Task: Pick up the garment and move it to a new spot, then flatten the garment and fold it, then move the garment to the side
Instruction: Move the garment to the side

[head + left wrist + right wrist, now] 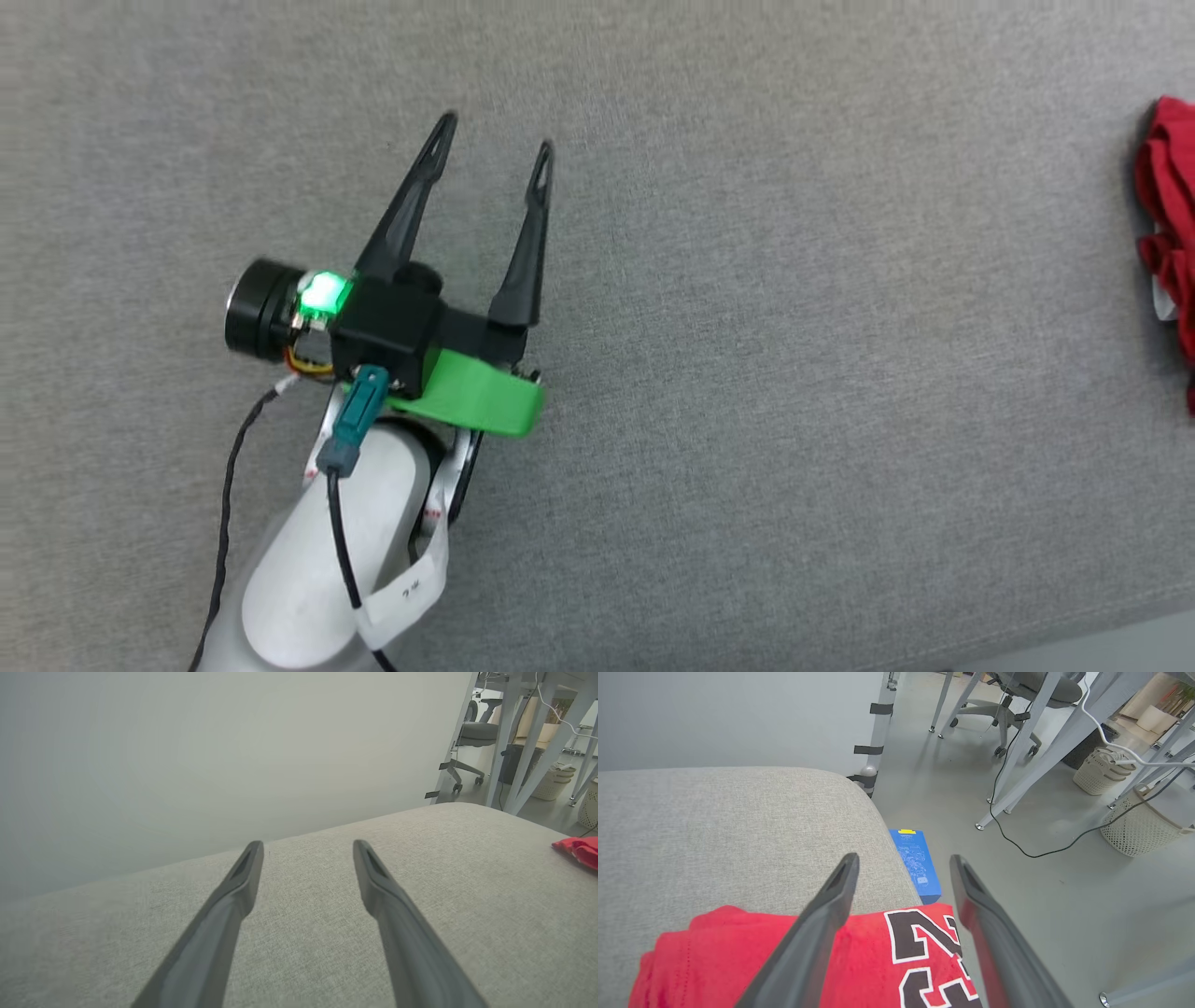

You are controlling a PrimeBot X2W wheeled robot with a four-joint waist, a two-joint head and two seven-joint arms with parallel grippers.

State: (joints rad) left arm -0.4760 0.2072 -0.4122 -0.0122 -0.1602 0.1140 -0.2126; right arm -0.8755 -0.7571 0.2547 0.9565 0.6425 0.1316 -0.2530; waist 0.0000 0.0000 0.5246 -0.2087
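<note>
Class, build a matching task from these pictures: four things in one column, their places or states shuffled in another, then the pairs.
1 red garment with black lettering
2 flat blue box
3 pale woven basket
4 left gripper

a floor, beside the grey fabric cushion
b open over bare cushion
c on the cushion's edge
d upright by white table legs

Pairs: 1c, 2a, 3d, 4b
</note>
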